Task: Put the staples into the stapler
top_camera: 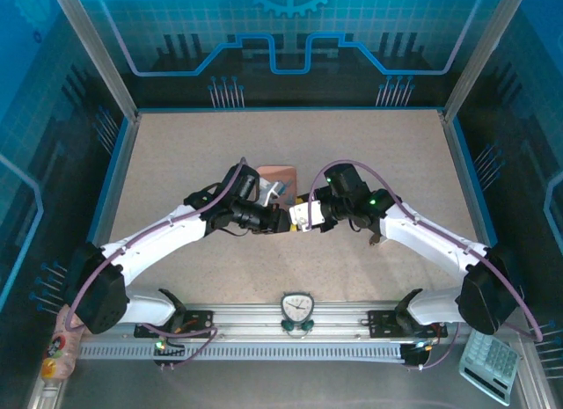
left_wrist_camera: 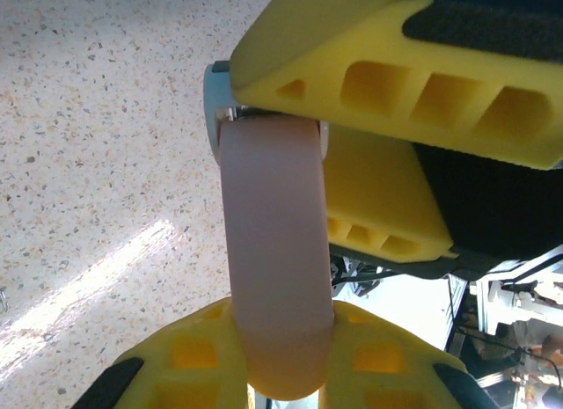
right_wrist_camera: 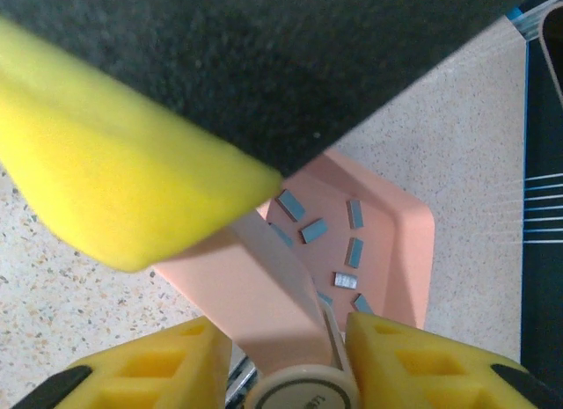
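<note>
The pale pink stapler (left_wrist_camera: 273, 251) hangs above the table between both grippers. My left gripper (left_wrist_camera: 281, 339) is shut on its rounded end, and the right gripper's yellow fingers (left_wrist_camera: 387, 83) are closing on the far end. In the right wrist view my right gripper (right_wrist_camera: 286, 347) is closing on the stapler (right_wrist_camera: 281, 303) at its cream round cap, under the left gripper's finger (right_wrist_camera: 132, 180). Behind lies the salmon-pink tray (right_wrist_camera: 405, 242) with several grey staples (right_wrist_camera: 314, 230) loose in it. From above, the left gripper (top_camera: 280, 217) and the right gripper (top_camera: 310, 214) meet just in front of the tray (top_camera: 277, 173).
The speckled tabletop (top_camera: 176, 163) is ringed by blue enclosure walls. A small round timer (top_camera: 297, 308) sits on the front rail between the arm bases. A calculator (top_camera: 490, 363) lies off the table at the lower right.
</note>
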You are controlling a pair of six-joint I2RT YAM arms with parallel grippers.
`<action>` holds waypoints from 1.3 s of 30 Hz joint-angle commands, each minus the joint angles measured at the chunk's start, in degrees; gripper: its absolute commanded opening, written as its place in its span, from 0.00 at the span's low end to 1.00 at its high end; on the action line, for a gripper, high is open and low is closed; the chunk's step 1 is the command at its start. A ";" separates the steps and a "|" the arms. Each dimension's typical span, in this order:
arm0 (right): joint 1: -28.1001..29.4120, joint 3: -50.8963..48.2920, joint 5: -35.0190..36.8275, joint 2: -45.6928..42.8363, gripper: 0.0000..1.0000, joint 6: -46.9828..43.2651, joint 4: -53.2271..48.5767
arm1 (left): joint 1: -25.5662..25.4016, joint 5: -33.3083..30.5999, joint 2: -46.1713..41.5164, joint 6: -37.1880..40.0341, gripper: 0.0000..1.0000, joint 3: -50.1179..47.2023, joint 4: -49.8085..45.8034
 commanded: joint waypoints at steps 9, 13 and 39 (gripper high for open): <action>-2.29 -0.95 -3.91 -1.72 0.20 6.79 3.96 | 0.68 -1.21 -0.29 1.67 0.41 2.93 -2.21; -4.69 -1.88 -6.92 -1.71 0.20 21.23 8.24 | 2.05 -5.33 -2.83 1.52 0.74 2.40 -0.48; -3.48 -15.06 -10.10 6.76 0.19 76.83 46.39 | 2.94 -24.46 -9.84 -0.01 0.73 -4.30 14.65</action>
